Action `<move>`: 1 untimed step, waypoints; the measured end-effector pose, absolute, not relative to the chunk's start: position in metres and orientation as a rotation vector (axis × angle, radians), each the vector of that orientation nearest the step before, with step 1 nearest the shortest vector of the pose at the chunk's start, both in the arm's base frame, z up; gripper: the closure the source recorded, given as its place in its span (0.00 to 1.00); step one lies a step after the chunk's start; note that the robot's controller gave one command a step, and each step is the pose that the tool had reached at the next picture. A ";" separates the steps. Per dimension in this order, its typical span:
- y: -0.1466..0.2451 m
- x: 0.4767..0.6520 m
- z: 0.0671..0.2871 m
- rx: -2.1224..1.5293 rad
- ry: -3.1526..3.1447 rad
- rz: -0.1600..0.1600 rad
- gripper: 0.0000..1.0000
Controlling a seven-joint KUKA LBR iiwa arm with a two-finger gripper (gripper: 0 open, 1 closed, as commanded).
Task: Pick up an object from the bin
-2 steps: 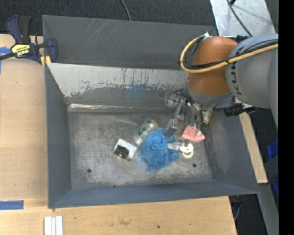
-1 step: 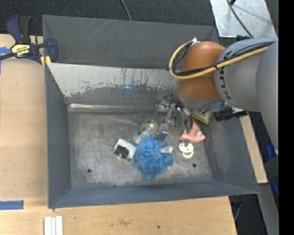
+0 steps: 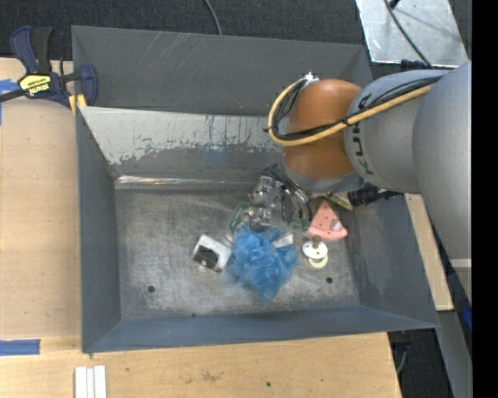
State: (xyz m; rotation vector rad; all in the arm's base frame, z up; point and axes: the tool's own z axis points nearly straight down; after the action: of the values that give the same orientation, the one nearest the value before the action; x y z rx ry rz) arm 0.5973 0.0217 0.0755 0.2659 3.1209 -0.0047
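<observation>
The grey metal bin (image 3: pixel 153 222) is bare on its left. The gripper (image 3: pixel 270 201) hangs at a fluffy blue puff's (image 3: pixel 261 261) far edge; how far open it is cannot be told.

The KUKA arm (image 3: pixel 436 139) comes in from the right of the camera view, its fat grey link angled down and leftward, pretty much hunched over. The wrist is wrapped in a rounded orange cover (image 3: pixel 319 135), with a yellow cable (image 3: pixel 373 106) and a black one looped over the top of it. Below the cover the metal gripper (image 3: pixel 266 201) pokes out down and to the left, sitting low, and its state is honestly hard to make out.
</observation>
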 end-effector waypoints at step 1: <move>0.022 0.597 0.075 0.265 3.121 -0.005 1.00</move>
State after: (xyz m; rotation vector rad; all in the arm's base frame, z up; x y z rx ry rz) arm 0.5974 0.0218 0.0755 0.2654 3.1209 -0.0048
